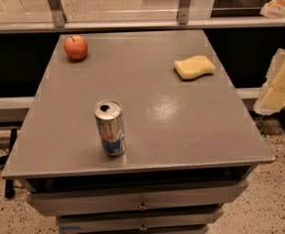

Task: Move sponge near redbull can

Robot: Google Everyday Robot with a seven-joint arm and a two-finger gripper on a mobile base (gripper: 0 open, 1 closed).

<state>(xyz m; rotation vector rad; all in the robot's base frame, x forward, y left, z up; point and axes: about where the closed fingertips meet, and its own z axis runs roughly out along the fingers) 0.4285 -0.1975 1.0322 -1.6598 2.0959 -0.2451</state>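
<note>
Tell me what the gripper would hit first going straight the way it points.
Probably the table at its right edge: the gripper hangs beyond it, angled down-left. Depth is unclear; the sponge lies farther left.

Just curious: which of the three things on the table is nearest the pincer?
The sponge, pale yellow, far right; the pincer hangs beyond the table's right edge. The apple and redbull can sit farther left.

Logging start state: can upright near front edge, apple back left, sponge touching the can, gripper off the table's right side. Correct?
In the camera view the sponge lies at the back right of the table, well apart from the redbull can. The rest holds: can upright near the front, apple back left, gripper off the right side.
</note>
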